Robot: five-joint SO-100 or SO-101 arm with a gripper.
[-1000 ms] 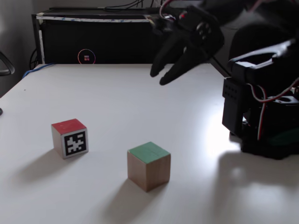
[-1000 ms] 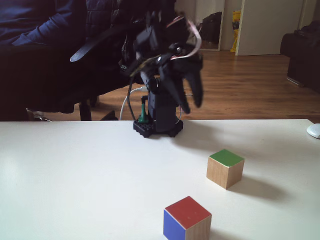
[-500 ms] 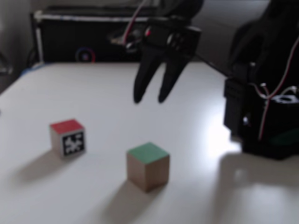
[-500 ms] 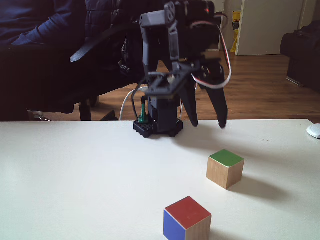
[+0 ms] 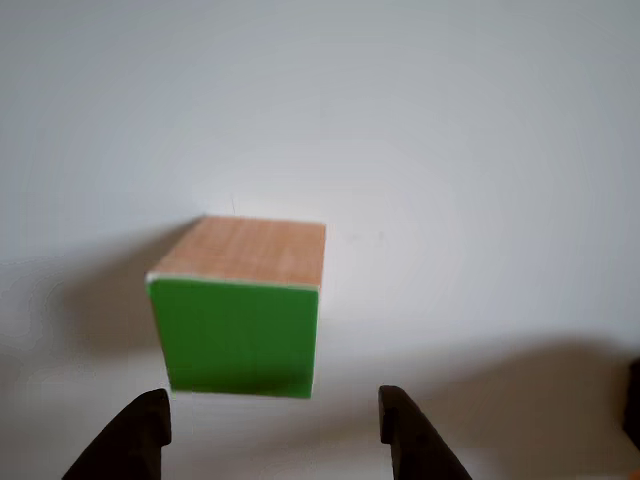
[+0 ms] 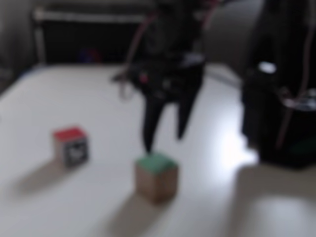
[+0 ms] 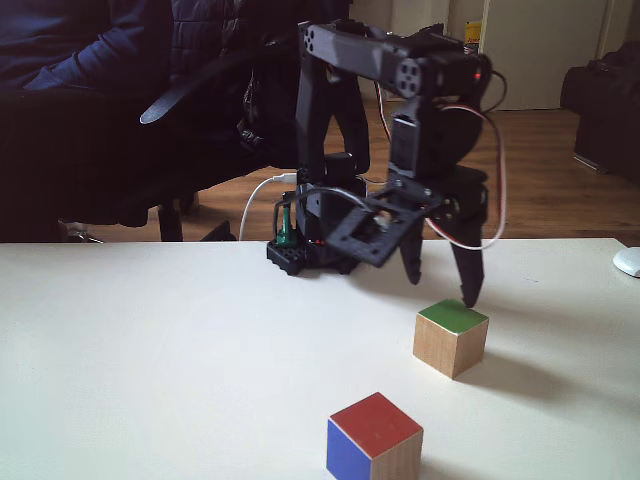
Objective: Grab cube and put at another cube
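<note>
The gripper (image 7: 442, 292) hangs with its 2 fingers spread and nothing between them, just above the far side of the wood-and-green cube (image 7: 451, 337). In the other view the cube (image 5: 238, 308) sits slightly left of the gap's centre. The red-and-blue marker cube (image 7: 374, 436) stands apart nearby, bare table (image 7: 150, 360) all round.

One fixed view badly out of focus, my gripper (image 6: 164, 143) smeared; glare patch on desk (image 6: 232, 148) at 3 o'clock. Other fixed view sharp, soft daylight. Cube (image 5: 240, 305) slightly soft in other view, shadow falling toward 9 o'clock.
</note>
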